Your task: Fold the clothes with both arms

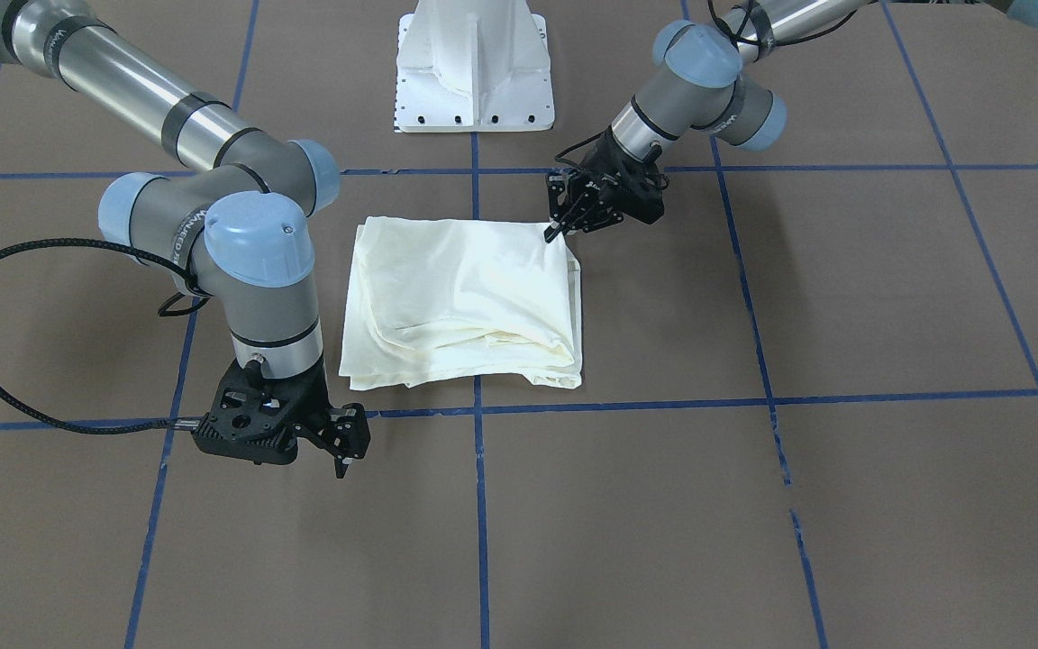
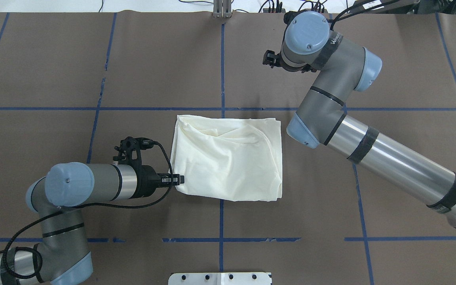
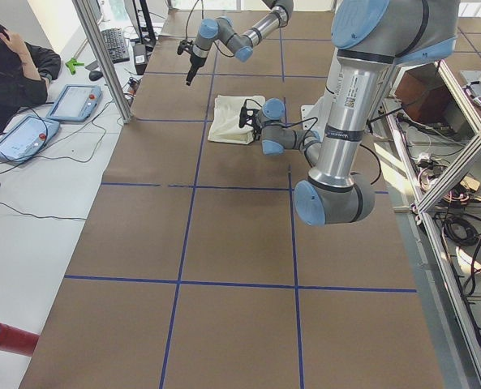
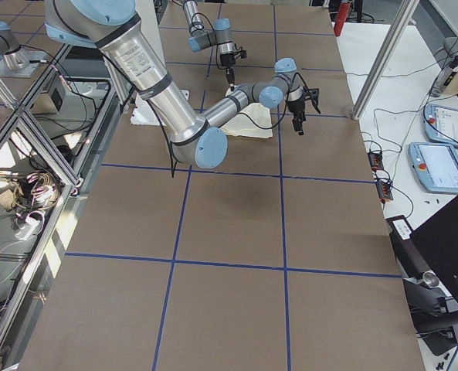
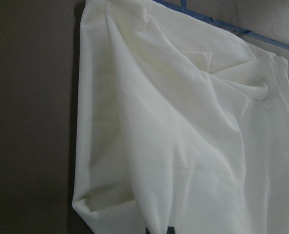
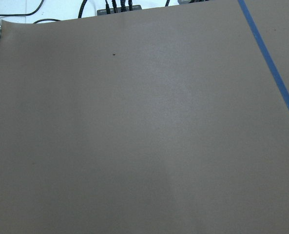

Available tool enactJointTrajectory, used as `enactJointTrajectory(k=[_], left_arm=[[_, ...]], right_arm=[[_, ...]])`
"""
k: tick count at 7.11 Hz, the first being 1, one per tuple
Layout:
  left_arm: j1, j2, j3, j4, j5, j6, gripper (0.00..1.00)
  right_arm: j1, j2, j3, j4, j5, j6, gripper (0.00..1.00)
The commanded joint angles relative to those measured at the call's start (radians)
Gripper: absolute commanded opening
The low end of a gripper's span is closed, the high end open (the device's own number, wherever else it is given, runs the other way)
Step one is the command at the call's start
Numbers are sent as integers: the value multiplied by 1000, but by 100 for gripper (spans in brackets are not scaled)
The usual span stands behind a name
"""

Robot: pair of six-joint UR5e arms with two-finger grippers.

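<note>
The cream shirt lies folded into a rough rectangle, plain side up, at the table's middle. My left gripper sits low at the shirt's corner nearest the robot's left, with its fingers pinched together on the cloth edge. The left wrist view is filled with creased cream fabric, and dark fingertips peek in at the bottom edge. My right gripper hangs over bare table beyond the shirt's far right corner, its fingers apart and holding nothing. The right wrist view shows mostly brown table.
The white pedestal base stands at the robot's side of the table. Blue tape lines cross the brown surface. A seated person with tablets is beyond the far edge. Metal framing runs behind the robot.
</note>
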Motion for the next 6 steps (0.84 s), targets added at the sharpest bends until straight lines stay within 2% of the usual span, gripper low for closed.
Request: enactJointTrajectory(k=[1,2,3,5,6], left_arm=[[7,22,-9,3,-2,-21,58],[5,25,-20,6,-5,-15,81],[-4,27,-44,15,-5,-12,99],[-9,43,-113,21,-44,-17,99],[2,28,-114,30,-40,-29,99]], right_arm=[[-1,0,0,1,0,3,100],[1,0,0,1,0,4,100],[1,-1,8,-1,0,4,100],[1,-1,12,-1,0,6,100],[1,-1,12,-1,0,6,100]])
